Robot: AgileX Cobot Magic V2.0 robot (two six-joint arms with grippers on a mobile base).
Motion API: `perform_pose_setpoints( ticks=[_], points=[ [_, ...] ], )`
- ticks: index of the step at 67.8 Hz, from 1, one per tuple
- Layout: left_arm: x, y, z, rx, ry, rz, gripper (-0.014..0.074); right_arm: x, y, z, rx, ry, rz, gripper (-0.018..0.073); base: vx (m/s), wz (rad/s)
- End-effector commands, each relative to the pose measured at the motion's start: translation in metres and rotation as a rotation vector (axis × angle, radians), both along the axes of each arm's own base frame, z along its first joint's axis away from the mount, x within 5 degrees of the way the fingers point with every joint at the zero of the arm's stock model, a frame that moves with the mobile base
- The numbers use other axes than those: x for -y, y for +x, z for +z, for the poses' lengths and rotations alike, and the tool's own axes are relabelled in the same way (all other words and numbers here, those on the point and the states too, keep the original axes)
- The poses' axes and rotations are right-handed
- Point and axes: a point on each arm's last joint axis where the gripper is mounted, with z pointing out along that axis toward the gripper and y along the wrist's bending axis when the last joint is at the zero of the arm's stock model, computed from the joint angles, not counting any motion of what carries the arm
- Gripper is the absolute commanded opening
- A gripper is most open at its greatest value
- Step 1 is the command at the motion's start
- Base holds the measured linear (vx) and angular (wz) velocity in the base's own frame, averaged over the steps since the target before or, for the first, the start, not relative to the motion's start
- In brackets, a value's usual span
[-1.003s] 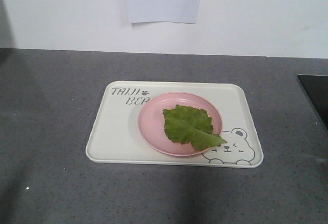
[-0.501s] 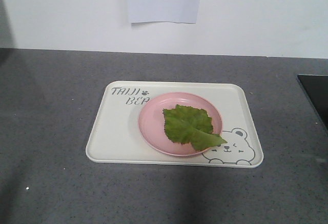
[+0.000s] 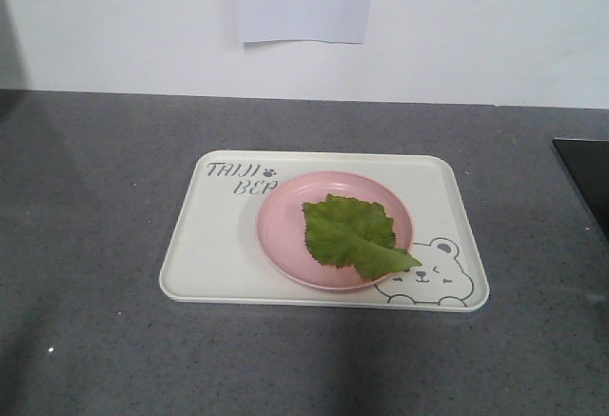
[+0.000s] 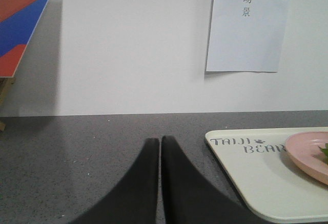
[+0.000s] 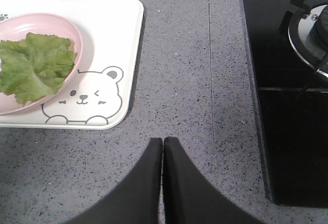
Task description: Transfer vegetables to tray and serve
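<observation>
Green lettuce leaf (image 3: 350,234), pink plate (image 3: 285,226), cream tray (image 3: 205,254)

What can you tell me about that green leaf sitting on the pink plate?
The lettuce leaf is one flat, crinkled piece, bright green with a paler midrib running toward its pointed tip. It looks fresh and thin. It lies on the right half of the round pink plate, its tip reaching over the plate's rim toward the bear drawing. The plate stands on the cream tray. Nothing else touches the leaf.
</observation>
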Motion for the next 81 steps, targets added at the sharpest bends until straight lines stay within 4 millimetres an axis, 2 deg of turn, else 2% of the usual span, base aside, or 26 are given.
perform_pose_setpoints(
  ticks=[1, 21, 35, 47, 69, 81],
  points=[
    [-0.001, -0.002, 0.003, 0.07, -0.017, 0.004, -0.0008, 0.0, 0.003, 0.012, 0.082, -0.007, 0.004, -0.0008, 0.0, 0.0],
    [-0.001, -0.002, 0.003, 0.07, -0.017, 0.004, -0.0008, 0.004, 0.003, 0.013, 0.094, -0.054, -0.007, -0.0008, 0.0, 0.0],
    [-0.001, -0.002, 0.003, 0.07, -0.017, 0.004, -0.0008, 0.006, -0.013, 0.018, 0.232, -0.091, 0.019, -0.0008, 0.0, 0.0],
    [-0.001, -0.002, 0.003, 0.07, -0.017, 0.004, -0.0008, 0.005, -0.019, -0.017, 0.329, -0.129, 0.059, -0.0008, 0.0, 0.0],
    [-0.001, -0.002, 0.003, 0.07, -0.017, 0.004, -0.0008, 0.006, -0.024, -0.085, 0.573, -0.112, -0.01, -0.0008, 0.0, 0.0],
    [-0.001, -0.002, 0.003, 0.07, -0.017, 0.004, -0.0008, 0.005, -0.028, -0.112, 0.701, -0.095, -0.007, -0.0008, 0.0, 0.0]
  ],
)
